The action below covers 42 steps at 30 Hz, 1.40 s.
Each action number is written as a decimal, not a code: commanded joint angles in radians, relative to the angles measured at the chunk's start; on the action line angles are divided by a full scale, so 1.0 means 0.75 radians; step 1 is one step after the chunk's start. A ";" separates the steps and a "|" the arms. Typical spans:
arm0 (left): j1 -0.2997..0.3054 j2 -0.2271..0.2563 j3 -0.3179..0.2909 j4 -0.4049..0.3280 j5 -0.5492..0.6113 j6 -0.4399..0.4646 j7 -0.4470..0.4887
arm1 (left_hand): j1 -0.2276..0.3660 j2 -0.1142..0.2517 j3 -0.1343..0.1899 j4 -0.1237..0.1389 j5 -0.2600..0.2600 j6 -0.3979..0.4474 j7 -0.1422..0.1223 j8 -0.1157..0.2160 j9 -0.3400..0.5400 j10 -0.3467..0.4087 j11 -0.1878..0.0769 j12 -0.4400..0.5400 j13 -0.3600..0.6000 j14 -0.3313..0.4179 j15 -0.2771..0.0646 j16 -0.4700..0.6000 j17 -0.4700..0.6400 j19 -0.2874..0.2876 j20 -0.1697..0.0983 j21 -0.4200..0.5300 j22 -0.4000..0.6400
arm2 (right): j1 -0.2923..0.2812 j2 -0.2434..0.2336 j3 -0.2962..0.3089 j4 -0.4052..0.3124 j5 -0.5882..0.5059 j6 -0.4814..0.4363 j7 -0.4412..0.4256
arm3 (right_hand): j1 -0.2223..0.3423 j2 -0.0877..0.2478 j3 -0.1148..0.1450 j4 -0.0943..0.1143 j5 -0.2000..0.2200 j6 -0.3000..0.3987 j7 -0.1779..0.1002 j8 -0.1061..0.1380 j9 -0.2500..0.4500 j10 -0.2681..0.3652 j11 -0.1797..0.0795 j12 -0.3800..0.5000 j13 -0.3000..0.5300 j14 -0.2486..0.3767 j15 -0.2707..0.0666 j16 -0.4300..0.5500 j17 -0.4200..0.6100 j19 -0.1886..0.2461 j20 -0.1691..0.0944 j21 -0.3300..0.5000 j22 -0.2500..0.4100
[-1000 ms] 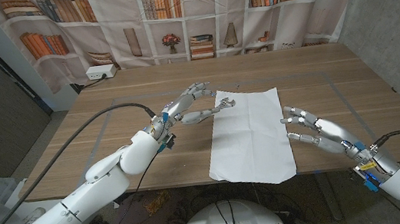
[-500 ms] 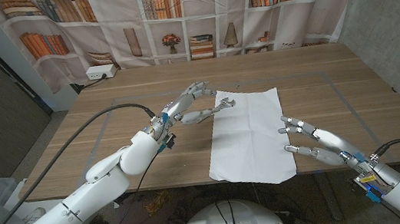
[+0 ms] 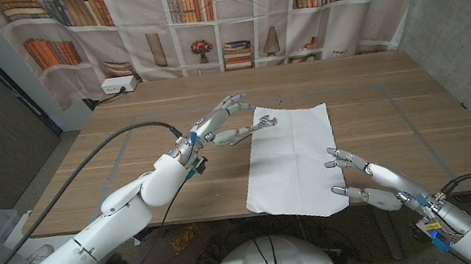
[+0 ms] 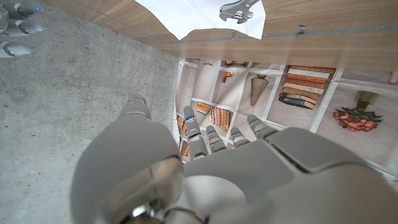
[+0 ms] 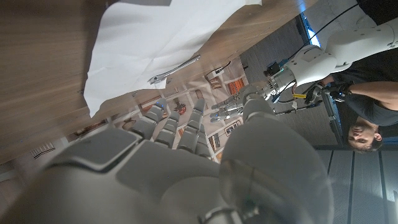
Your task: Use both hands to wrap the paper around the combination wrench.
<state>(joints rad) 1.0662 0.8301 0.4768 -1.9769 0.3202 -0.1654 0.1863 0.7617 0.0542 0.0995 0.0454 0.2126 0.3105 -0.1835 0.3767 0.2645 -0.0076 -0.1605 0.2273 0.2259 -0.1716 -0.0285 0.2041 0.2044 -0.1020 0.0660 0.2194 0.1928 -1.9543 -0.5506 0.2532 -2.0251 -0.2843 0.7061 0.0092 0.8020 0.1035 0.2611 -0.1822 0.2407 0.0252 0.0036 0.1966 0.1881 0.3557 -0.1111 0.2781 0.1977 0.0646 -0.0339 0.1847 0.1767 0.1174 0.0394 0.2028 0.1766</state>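
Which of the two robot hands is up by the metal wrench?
The left hand, its fingers beside the silver combination wrench; the right hand hovers at the white paper sheet's near corner.

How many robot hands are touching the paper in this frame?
0, as far as the views show. The right robot hand has fingertips above the paper near its right front corner; the left robot hand hovers at the wrench.

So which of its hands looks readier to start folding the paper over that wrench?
Probably the left hand: it sits at the paper's far left corner, right by the wrench. The right hand hovers open at the near right edge.
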 commanded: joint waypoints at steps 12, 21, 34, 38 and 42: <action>-0.021 -0.023 0.005 0.054 -0.033 -0.049 -0.028 | 0.000 -0.003 -0.006 0.002 0.005 0.011 0.001 -0.007 -0.002 0.009 -0.006 0.005 0.001 -0.032 -0.009 0.006 0.004 0.007 -0.002 0.009 0.007 | -0.035 0.052 0.026 -0.046 -0.508 0.028 -0.186 | 0.049 -0.020 0.011 0.013 0.014 0.042 -0.024 0.024 0.006 0.050 -0.027 0.019 0.009 0.025 -0.063 0.007 0.003 0.016 -0.013 -0.003 0.005; -0.012 -0.025 0.003 0.054 -0.043 -0.047 -0.029 | 0.000 -0.003 -0.007 0.002 0.005 0.011 0.000 -0.009 -0.004 0.008 -0.005 0.004 0.001 -0.031 -0.008 0.006 0.004 0.004 -0.001 0.009 0.007 | -0.039 0.055 0.017 -0.035 -0.642 0.009 -0.327 | 0.092 -0.023 0.021 0.015 0.019 0.107 -0.051 0.041 0.007 0.084 -0.024 0.036 0.017 0.069 -0.066 0.015 0.003 0.060 -0.013 0.009 0.004; -0.005 -0.038 0.010 0.050 -0.029 -0.032 -0.011 | -0.001 -0.003 -0.010 0.002 0.005 0.010 -0.003 -0.011 -0.007 0.009 -0.005 0.004 0.002 -0.028 -0.009 0.007 0.004 0.002 0.001 0.008 0.007 | -0.061 -0.009 -0.012 -0.014 -0.840 -0.074 -0.563 | 0.143 -0.028 0.029 0.016 0.019 0.145 -0.065 0.044 0.008 0.137 -0.044 0.061 0.023 0.079 -0.096 0.008 0.004 0.069 -0.042 0.002 0.004; -0.002 -0.037 0.008 0.043 -0.026 -0.025 -0.008 | -0.001 -0.003 -0.010 0.002 0.005 0.009 -0.003 -0.012 -0.007 0.010 -0.006 0.004 0.002 -0.029 -0.007 0.006 0.004 0.002 0.001 0.008 0.007 | -0.072 -0.051 -0.029 -0.009 -0.868 -0.109 -0.612 | 0.146 -0.029 0.028 0.019 0.017 0.146 -0.065 0.042 0.008 0.143 -0.049 0.064 0.024 0.075 -0.100 0.006 0.005 0.068 -0.058 0.000 0.004; 0.004 -0.034 0.004 0.037 -0.028 -0.024 -0.004 | -0.002 -0.003 -0.011 0.002 0.005 0.008 -0.003 -0.012 -0.008 0.010 -0.007 0.004 0.002 -0.028 -0.008 0.006 0.004 0.002 0.001 0.008 0.007 | -0.082 -0.092 -0.043 -0.007 -0.892 -0.148 -0.659 | 0.154 -0.031 0.028 0.019 0.016 0.152 -0.066 0.043 0.008 0.148 -0.054 0.066 0.025 0.076 -0.103 0.006 0.005 0.069 -0.068 0.000 0.003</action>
<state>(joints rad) 1.0602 0.8047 0.4823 -1.9370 0.2955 -0.1946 0.1733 0.7616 0.0542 0.0936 0.0452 0.2126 0.3105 -0.1835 0.3691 0.2551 -0.0039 -0.1642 0.2273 0.2256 -0.1716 -0.0285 0.2041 0.2047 -0.1021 0.0661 0.2194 0.1928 -1.9968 -0.5574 0.2456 -2.0387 -0.8659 0.6618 -0.3633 0.9037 0.0809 0.2777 -0.1712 0.2516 0.1274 -0.0478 0.2267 0.1880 0.4565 -0.1473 0.3199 0.2119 0.1293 -0.0375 0.1924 0.1770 0.1652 0.0012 0.2032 0.1769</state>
